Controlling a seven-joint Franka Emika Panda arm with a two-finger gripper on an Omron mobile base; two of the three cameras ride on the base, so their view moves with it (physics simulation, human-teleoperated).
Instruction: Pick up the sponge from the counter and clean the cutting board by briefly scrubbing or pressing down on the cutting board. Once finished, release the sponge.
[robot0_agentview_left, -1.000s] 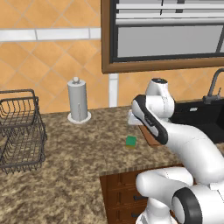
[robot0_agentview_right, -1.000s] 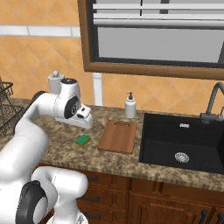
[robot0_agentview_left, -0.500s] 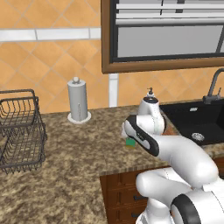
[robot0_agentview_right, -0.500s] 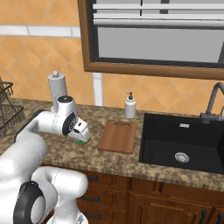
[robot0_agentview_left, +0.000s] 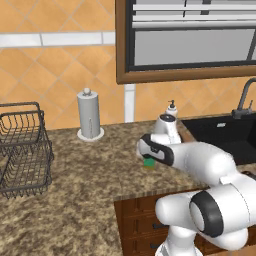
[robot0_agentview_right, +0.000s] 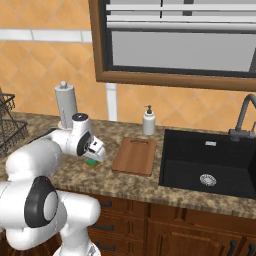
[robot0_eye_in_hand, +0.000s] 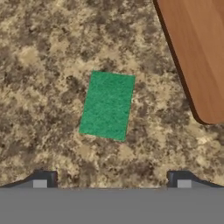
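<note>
Here the gripper (robot0_eye_in_hand: 112, 183) hangs over the counter (robot0_eye_in_hand: 48, 39) with its two fingertips spread wide and nothing between them, presumably so they can drop either side of the sponge (robot0_eye_in_hand: 107, 105). The sponge lies flat just ahead of the tips, roughly centred between them. The cutting board (robot0_eye_in_hand: 197, 52) sits off to the hand's right, apart from the sponge, within short reach for the scrub.
</note>
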